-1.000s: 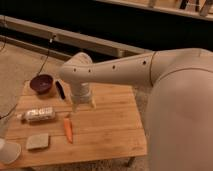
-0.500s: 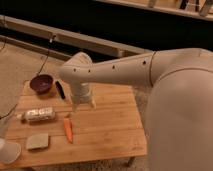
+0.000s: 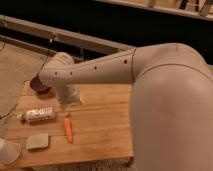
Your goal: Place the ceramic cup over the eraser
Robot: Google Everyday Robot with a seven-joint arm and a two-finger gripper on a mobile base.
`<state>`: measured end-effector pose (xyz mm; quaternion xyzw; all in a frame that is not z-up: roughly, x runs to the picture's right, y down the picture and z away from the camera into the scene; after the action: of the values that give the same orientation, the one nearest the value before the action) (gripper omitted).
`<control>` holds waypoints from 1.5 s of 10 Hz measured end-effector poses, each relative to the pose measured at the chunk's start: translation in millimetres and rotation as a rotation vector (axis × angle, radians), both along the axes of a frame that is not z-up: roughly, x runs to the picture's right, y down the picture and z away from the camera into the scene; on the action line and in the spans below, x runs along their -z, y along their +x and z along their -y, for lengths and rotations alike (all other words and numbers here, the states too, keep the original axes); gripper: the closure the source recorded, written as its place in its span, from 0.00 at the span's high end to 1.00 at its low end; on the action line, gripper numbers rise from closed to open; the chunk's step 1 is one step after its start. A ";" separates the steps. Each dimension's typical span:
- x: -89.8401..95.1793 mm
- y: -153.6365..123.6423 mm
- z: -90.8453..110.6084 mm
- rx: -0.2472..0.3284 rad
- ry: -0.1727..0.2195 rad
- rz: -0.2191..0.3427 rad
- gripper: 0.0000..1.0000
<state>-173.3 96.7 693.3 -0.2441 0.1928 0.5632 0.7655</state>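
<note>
since the earlier frame we see the arm [image 3: 95, 70] swung toward 9 o'clock, so it now covers the dark pen-like thing that lay beside the maroon bowl [image 3: 38, 85]; nothing else on the wooden table [image 3: 105, 125] has shifted. the gripper [image 3: 71, 101] hangs high over the table's far-left part, at 4 o'clock from the bowl, open and holding nothing. the ceramic cup [image 3: 9, 151] stands at the table's near-left corner, at 7 o'clock from the gripper and well apart from it, partly cut by the frame edge. the eraser [image 3: 38, 141] lies just beside the cup at its 2 o'clock, uncovered. a carrot [image 3: 67, 129] lies at 6 o'clock below the gripper, and a wrapped packet [image 3: 39, 115] at its 8 o'clock.
</note>
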 end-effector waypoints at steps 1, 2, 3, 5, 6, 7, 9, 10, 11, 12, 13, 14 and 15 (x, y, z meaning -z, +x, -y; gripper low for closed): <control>1.8 -12.0 -1.6 0.030 0.005 0.016 0.65; 4.5 -31.5 -4.4 0.079 0.014 0.040 0.65; 7.8 -50.3 -7.8 0.120 0.018 0.066 0.65; 13.6 -82.7 -15.1 0.191 0.027 0.108 0.65; 18.5 -108.8 -23.7 0.251 0.029 0.143 0.65; 22.2 -123.3 -30.0 0.283 0.026 0.165 0.65; 34.3 -156.2 -50.3 0.370 0.012 0.227 0.65; 39.8 -166.6 -57.4 0.402 0.010 0.251 0.65; 45.7 -176.3 -64.2 0.434 0.012 0.275 0.65; 53.8 -189.7 -73.9 0.481 0.013 0.313 0.65; 61.7 -201.3 -82.2 0.520 0.013 0.352 0.65; 69.4 -211.3 -89.5 0.554 0.013 0.390 0.65; 75.5 -219.3 -95.2 0.580 0.014 0.421 0.65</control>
<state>-392.6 191.9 617.8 -0.2846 0.0884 0.2613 0.9181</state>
